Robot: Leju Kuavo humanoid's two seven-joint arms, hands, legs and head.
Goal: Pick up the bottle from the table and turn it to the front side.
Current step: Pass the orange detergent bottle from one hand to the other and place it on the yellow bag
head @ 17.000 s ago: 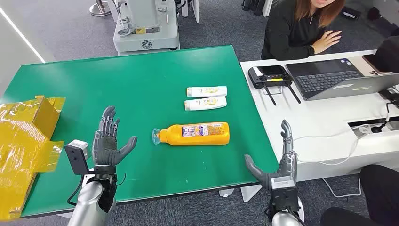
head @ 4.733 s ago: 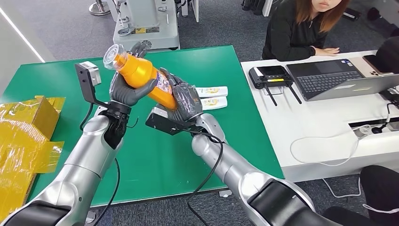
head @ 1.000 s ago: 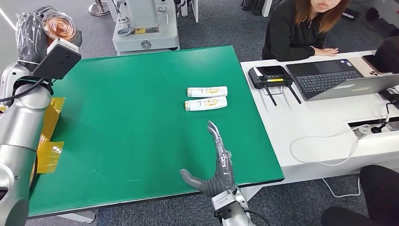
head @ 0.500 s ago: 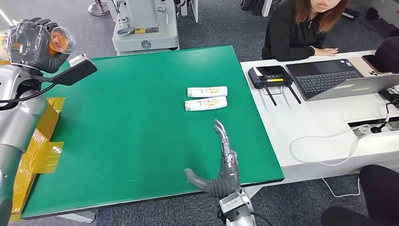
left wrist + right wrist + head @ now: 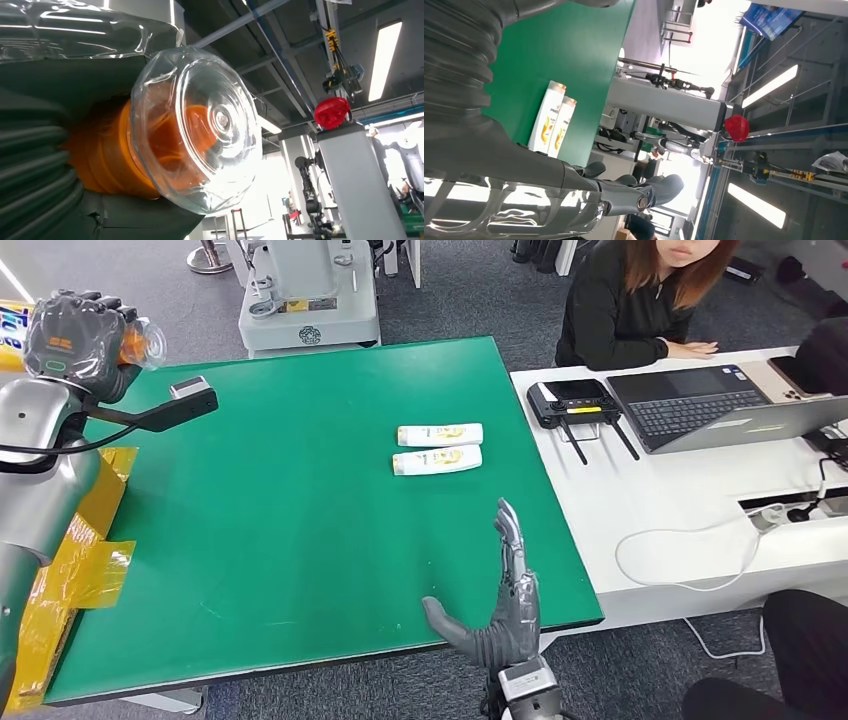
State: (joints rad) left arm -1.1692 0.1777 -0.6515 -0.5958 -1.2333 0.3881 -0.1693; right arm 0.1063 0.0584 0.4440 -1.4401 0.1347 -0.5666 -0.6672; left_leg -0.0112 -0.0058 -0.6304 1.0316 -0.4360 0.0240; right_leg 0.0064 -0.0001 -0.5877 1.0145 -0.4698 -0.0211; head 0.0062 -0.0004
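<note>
My left hand (image 5: 75,340) is raised at the far left, off the green table (image 5: 300,500), and grips the orange bottle. The bottle's clear cap (image 5: 147,342) sticks out of the fist toward the table; a bit of its body (image 5: 12,325) shows behind the hand. In the left wrist view the clear cap (image 5: 197,127) and orange neck (image 5: 107,150) fill the middle, with the left hand (image 5: 40,165) wrapped around them. My right hand (image 5: 500,615) stands open over the table's near edge, fingers straight and holding nothing; in the right wrist view the right hand (image 5: 524,170) is likewise bare.
Two white and yellow shampoo bottles (image 5: 438,447) lie side by side on the table, also the shampoo bottles (image 5: 551,120) in the right wrist view. A yellow box (image 5: 70,540) sits at the left edge. A person (image 5: 640,300) sits at a white desk (image 5: 680,500) with a laptop (image 5: 710,405).
My left hand has turned with the bottle, so the cap now points right toward the table. My right hand has drifted right and nearer along the front edge, still open.
</note>
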